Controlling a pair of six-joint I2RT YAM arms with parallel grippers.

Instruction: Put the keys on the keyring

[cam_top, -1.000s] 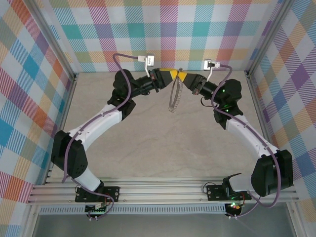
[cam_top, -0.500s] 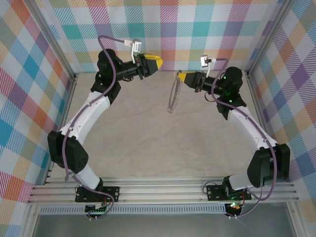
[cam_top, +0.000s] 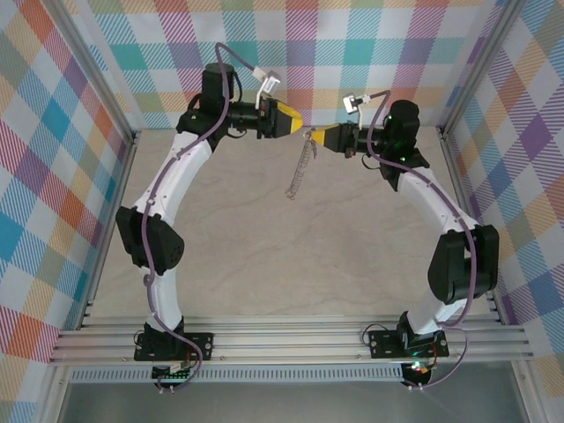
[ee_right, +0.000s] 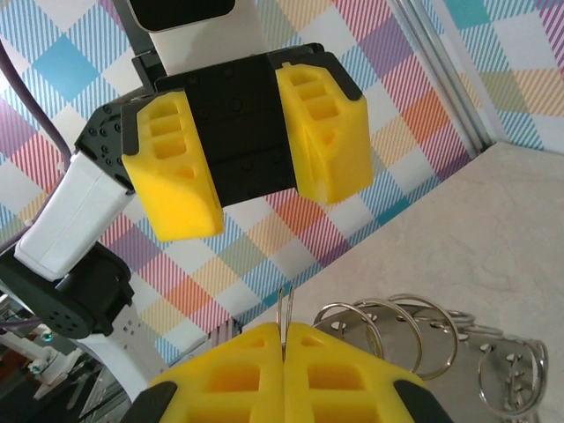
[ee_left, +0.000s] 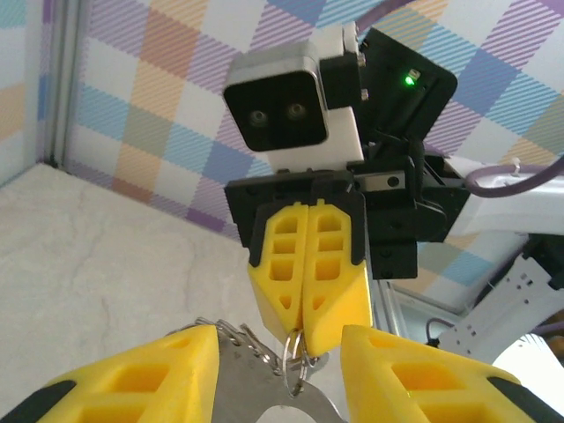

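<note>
Dangling keyring (cam_top: pixel 300 172) above surface (cam_top: pixel 264 247); right jaws pinching shut on its top. Left jaws facing them, standing part open, apparently gripping nothing. Key not telling apart among links. Steadying ring, approaching slowly seems wise.

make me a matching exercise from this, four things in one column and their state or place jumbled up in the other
Things
1. left gripper
2. right gripper
3. keyring
4. table

States or places
a. dangles as a silvery string from yellow fingertips
b. jaws apart
c. pale and marbled, lying under everything else
d. fingers pressed together on a metal ring

Pairs: 1-b, 2-d, 3-a, 4-c
</note>
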